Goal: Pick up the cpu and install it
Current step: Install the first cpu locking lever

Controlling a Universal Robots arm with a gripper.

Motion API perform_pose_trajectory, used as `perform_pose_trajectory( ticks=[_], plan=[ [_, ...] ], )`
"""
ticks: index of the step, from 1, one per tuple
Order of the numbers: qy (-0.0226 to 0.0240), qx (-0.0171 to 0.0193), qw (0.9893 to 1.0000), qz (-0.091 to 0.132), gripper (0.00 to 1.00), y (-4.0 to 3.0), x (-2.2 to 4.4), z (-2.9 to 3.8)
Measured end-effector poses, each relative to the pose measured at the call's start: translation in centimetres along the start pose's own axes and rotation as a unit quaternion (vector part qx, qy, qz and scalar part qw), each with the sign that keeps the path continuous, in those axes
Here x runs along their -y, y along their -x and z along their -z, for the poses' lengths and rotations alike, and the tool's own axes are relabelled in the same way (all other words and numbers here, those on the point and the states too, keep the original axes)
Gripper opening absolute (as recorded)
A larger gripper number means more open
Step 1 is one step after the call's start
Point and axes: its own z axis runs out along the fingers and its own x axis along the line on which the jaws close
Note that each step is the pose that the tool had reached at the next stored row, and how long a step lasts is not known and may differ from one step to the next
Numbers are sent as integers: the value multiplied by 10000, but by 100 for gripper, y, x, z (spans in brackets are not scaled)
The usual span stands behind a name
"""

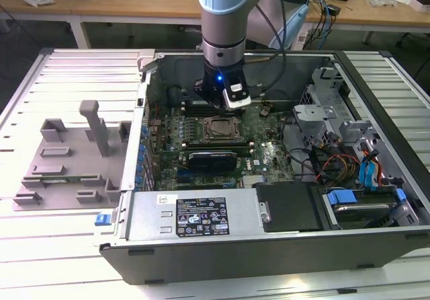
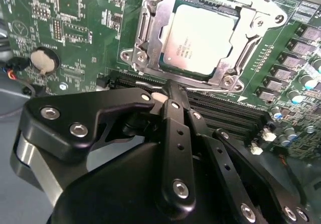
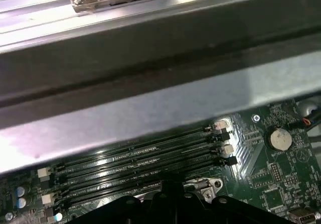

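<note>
The cpu (image 2: 198,37), a pale silver square chip, lies flat inside the metal-framed socket (image 2: 145,33) on the green motherboard. My gripper (image 2: 170,91) hovers just beside the socket, over the black memory slots (image 3: 140,158), its black fingers (image 2: 173,133) drawn together with nothing between them. In the exterior view the arm reaches straight down into the open computer case (image 1: 201,229), with the gripper (image 1: 225,103) just behind the socket (image 1: 218,129).
A grey plastic fixture tray (image 1: 67,159) lies on the slatted table at the exterior view's left. Drive bays and cable bundles (image 1: 349,159) crowd the case at the exterior view's right. The case's grey wall (image 3: 150,108) runs close behind the memory slots. A coin battery (image 2: 44,61) sits on the board.
</note>
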Motion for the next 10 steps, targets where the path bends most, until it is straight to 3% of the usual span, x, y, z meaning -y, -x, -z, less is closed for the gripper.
perform_pose_trajectory(
  ticks=[4,7,9,10],
  plan=[
    [-21,31,9999,-152,11,-1,-2,-5],
    [-38,48,9997,-235,11,-13,-41,-12],
    [-69,62,9996,-256,11,-21,-69,-17],
    [-105,74,9996,-263,11,-24,-78,-19]
  ],
)
